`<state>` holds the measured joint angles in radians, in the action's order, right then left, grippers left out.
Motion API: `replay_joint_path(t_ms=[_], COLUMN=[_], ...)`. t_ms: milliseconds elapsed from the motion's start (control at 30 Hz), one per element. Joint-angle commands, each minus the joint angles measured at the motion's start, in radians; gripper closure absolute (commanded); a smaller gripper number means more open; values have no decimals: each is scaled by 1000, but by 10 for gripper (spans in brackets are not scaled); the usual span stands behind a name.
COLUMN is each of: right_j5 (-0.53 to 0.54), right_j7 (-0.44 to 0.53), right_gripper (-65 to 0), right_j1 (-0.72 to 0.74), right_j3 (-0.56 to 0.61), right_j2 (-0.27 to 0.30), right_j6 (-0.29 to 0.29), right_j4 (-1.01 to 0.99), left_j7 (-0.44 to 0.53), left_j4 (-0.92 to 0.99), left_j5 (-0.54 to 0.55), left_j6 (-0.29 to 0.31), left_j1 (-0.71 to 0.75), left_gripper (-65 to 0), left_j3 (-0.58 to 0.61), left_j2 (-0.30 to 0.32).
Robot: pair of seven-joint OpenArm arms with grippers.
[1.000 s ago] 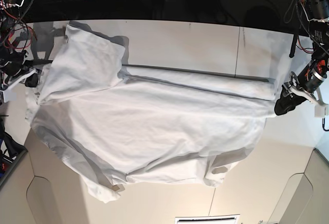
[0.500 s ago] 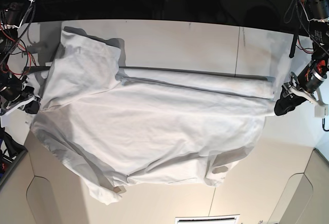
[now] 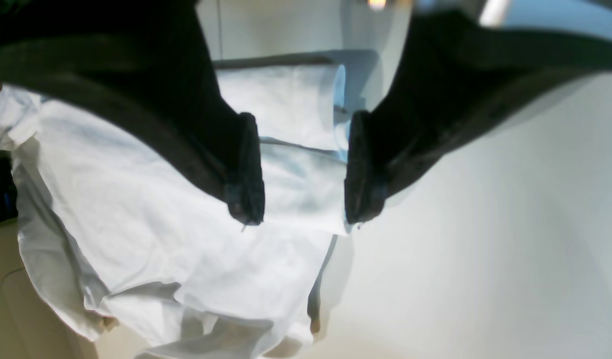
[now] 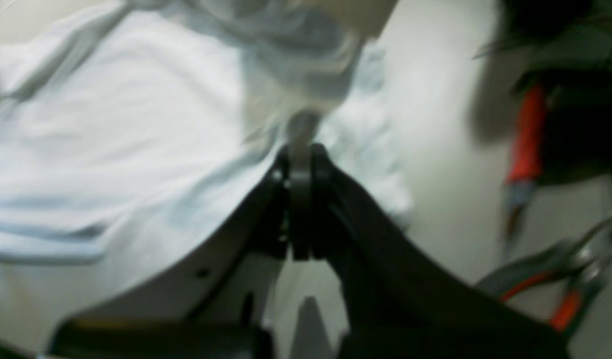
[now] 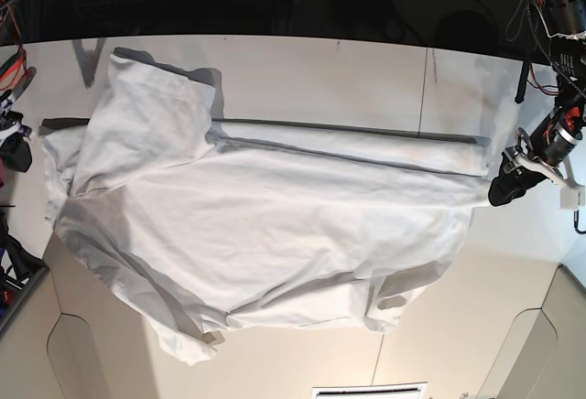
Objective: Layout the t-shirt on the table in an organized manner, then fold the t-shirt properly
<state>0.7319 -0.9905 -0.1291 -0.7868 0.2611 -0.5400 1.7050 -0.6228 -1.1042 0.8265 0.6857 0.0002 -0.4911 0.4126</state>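
**Right arm pulling away from shirt's sleeve end**

The t-shirt point(image 5: 265, 225) is lying spread across the surface point(image 5: 366, 65), one sleeve flap folded over onto the body, hem edge still bunched. Right gripper point(image 4: 300, 199) is backing off beyond the shirt's sleeve-side edge, jaws closed; whether they are pinching cloth is too blurred to tell. Left gripper point(image 3: 301, 169) is hovering just beside the shirt's opposite edge, jaws apart, empty. Likely the sleeve fold is placed; smoothing comes next.

Base view: high overhead, looking down on whole table point(image 5: 366, 70). Wrist views: close, low, looking past own jaws; all share the t-shirt point(image 5: 265, 225) point(image 3: 151, 214) point(image 4: 111, 124)
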Motion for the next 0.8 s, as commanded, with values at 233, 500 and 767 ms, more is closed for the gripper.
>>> replay_joint_path(t_ms=[233,500,767], right_j5=[151,38,39], right_j7=[-29,142,142], right_gripper=[-52,-283,-283], right_j1=[-190,-215,-159], right_j3=[-34,-34,-16], right_j2=[-164,-206,-206], right_j6=[-44,-39,-40], right_j4=[39,-6,-219], left_j7=[16,13,13], left_j4=[-14,-14,-14], left_j5=[22,22,22], left_j6=[12,12,12], left_j1=[-13,-13,-13], left_gripper=[-300,-300,-300], left_j3=[-5,-5,-5], left_j2=[18,3,-28])
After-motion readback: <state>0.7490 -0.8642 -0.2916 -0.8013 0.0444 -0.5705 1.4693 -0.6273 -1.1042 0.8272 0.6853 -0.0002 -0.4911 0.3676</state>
